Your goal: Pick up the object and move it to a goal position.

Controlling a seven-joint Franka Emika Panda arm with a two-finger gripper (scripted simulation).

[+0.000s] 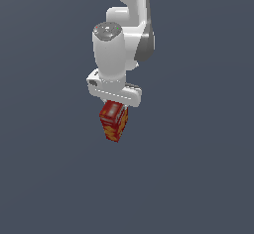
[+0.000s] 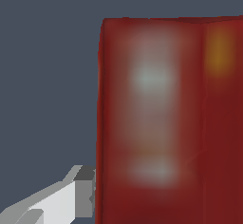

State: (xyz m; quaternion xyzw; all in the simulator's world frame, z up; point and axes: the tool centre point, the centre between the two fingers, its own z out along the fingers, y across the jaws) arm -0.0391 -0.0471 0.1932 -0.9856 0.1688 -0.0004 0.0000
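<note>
Plain grey-blue backdrop throughout. White gripper [image 1: 115, 100] clamped the red cracker box [image 1: 113, 121]; 1 finger [image 2: 71, 194] pressed against its side.

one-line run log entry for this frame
phase: carry | gripper: shut on cracker box | one finger against box side | box: hanging below the wrist | goal: not visible

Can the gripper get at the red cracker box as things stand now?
Probably yes: the gripper sits right over the red cracker box, one finger against its side, nothing between. The other finger is hidden.
</note>
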